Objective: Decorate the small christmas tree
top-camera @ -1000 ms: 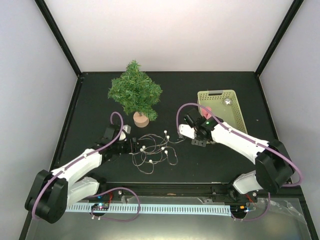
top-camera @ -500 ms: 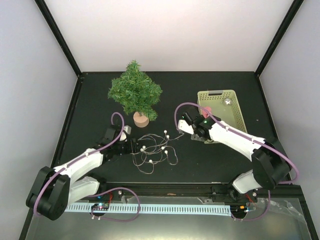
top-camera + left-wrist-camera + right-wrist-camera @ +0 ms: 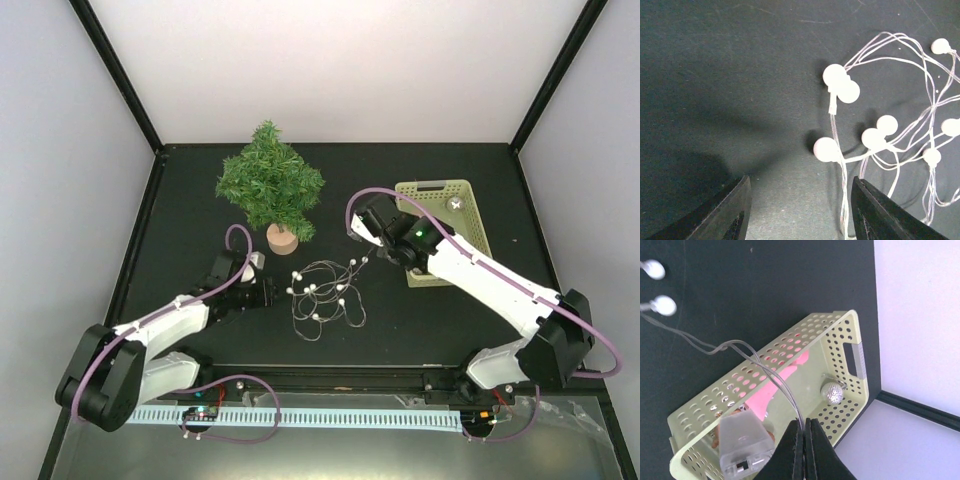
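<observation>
The small christmas tree point(image 3: 270, 188) stands on its wooden base at the back left of the black table. A string of white bulb lights point(image 3: 325, 296) lies tangled in front of it. My right gripper point(image 3: 365, 232) is shut on the string's thin wire point(image 3: 775, 377), pinched between its fingertips point(image 3: 804, 432) above the basket. A clear battery box point(image 3: 742, 442) hangs beside the fingers. My left gripper point(image 3: 800, 210) is open and low over the table at the string's left end. One strand of the light string point(image 3: 842, 185) runs between its fingers, close to the right one.
A pale green perforated basket point(image 3: 470, 230) sits at the right and holds a silver glitter ball point(image 3: 832, 394) and something pink point(image 3: 785, 377). White walls close in the table at the back and sides.
My right gripper has shut on the wire and risen toward the back, and the light string has slid a little to the right. The left gripper's jaws have narrowed slightly.
</observation>
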Motion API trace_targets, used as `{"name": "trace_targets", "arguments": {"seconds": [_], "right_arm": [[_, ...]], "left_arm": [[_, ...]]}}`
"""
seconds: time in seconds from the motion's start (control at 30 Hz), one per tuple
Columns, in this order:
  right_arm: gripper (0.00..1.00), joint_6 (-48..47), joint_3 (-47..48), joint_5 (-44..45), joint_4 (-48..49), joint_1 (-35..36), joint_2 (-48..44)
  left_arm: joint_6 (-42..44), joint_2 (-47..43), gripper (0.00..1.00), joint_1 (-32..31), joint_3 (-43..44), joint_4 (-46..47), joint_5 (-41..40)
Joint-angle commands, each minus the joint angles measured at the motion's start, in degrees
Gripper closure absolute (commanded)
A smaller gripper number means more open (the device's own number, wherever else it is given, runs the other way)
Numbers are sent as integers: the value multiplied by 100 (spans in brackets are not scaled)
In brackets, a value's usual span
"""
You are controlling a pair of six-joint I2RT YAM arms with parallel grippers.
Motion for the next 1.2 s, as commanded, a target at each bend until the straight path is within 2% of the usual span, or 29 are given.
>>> {"name": "trace_targets", "arguments": {"seconds": [0.0,0.27,0.53,0.63,0.77,0.87,0.93,1.03,1.17], "right_arm": [[99,244,338,-27,-178,175,-155],[99,463,309,-566,157,476,-174],[99,547,-1000,-716,1323,381,-193],[97,735,-1204,-703,1567,279,-111],[78,1036,-1069,-554,1354,255,-30],[69,1355,-870,-583,1031,257,-109],[64,1556,-797,-674,819,257,-236],[59,1903,-665,-846,549,278,-496],[54,2358,-656,-1389,519,287,-975]], "left_arm": [[69,111,44,-23,-56,414,410],[-22,414,46,-115,-93,787,797],[-134,746,47,-213,-67,1070,977],[-166,850,47,-230,-28,1181,1096],[-142,1194,48,-252,46,1193,1065],[-75,1313,51,-261,86,1189,937],[-4,1386,58,-261,129,1171,894],[146,1471,78,-263,220,1085,916],[277,1454,96,-263,330,918,868]]}}
